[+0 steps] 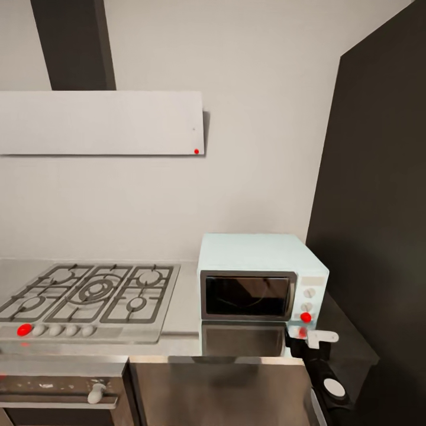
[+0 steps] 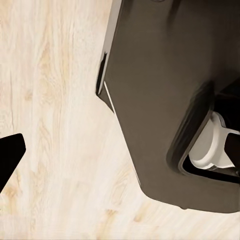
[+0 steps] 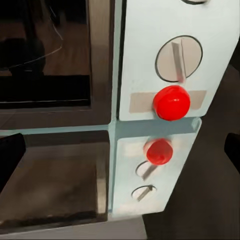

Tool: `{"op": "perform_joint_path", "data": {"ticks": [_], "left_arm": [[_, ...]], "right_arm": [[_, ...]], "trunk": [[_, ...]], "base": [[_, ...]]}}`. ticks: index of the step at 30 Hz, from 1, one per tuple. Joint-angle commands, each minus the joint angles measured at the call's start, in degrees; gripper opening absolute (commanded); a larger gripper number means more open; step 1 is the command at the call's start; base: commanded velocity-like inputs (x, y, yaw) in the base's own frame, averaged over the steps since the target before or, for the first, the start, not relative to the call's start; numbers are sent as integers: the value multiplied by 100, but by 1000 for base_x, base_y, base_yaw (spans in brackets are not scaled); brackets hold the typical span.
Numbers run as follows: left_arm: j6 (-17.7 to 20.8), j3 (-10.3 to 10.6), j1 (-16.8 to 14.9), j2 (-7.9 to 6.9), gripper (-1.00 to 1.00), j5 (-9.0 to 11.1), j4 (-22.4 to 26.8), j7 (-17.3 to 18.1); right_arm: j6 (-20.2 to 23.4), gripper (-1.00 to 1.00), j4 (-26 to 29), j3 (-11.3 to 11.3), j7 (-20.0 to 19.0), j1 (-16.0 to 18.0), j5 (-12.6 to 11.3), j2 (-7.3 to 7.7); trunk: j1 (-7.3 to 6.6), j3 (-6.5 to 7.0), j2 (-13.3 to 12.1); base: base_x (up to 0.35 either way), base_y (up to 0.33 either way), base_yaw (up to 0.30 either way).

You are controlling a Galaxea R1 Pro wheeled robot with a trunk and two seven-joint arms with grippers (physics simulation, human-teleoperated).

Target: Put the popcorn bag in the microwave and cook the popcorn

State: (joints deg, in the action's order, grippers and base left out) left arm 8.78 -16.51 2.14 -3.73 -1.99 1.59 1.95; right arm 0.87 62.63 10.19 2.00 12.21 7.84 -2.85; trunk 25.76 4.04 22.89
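Glossy pale grey countertop (image 1: pixel 183 331) runs along a white wall (image 1: pixel 254 148), bright enough to mirror whatever stands on it. On it, at the right, sits the microwave (image 1: pixel 260 275), a small pale blue box with its dark-framed glass door (image 1: pixel 247 294) closed; its front reflects in the worktop just below. Two round knobs (image 1: pixel 308 300) and a red light (image 1: pixel 306 317) line its right panel. Left of it, set into the surface, is a steel gas hob (image 1: pixel 94 293) with black grates and a row of dials along its front, the leftmost glowing red. Above the hob hangs a flat white extractor hood (image 1: pixel 100 122) with a tiny red dot at its lower right corner, and a dark duct rises from it. A tall dark cabinet panel (image 1: pixel 373 195) closes the room at the right. Under the counter are dark cabinet fronts and a steel oven handle (image 1: pixel 59 397).

The right gripper (image 1: pixel 319 338) hovers just in front of the microwave's lower right corner, near the red light; its wrist camera looks straight at the red light (image 3: pixel 171 102) and a knob (image 3: pixel 177 59), with their reflection beneath. Whether its fingers are spread or closed I cannot tell. The left wrist camera looks down at pale wood floor (image 2: pixel 55 125) and the robot's dark base (image 2: pixel 170 100); the left gripper's state cannot be told either.
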Motion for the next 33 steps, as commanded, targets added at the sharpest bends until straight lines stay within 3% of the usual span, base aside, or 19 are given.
{"op": "perform_joint_path", "data": {"ticks": [1,11,20,23,26,33], "left_arm": [[37,-35,5,-2,100,-21,17,22],[38,-30,5,-5,100,-21,17,24],[39,-28,5,-14,100,-21,17,24],[43,-28,5,-9,100,-21,17,22],[37,-31,5,-13,100,-21,17,17],[36,-29,5,-14,100,-21,17,20]], "right_arm": [[5,100,-33,10,10,1,60,-5],[-399,100,-479,9,33,1,60,-5],[-741,100,-536,18,37,0,60,23],[-756,100,-539,179,34,0,60,34],[-765,100,-553,590,8,1,60,38],[-772,100,-826,670,3,0,64,39]], "trunk": [[2,-10,3],[2,-60,3],[2,-61,3],[2,-61,3],[2,-61,3],[2,-61,3]], "base": [[25,0,0],[121,0,0],[177,-6,0],[151,-127,0],[128,-114,0],[14,-13,0]]}}
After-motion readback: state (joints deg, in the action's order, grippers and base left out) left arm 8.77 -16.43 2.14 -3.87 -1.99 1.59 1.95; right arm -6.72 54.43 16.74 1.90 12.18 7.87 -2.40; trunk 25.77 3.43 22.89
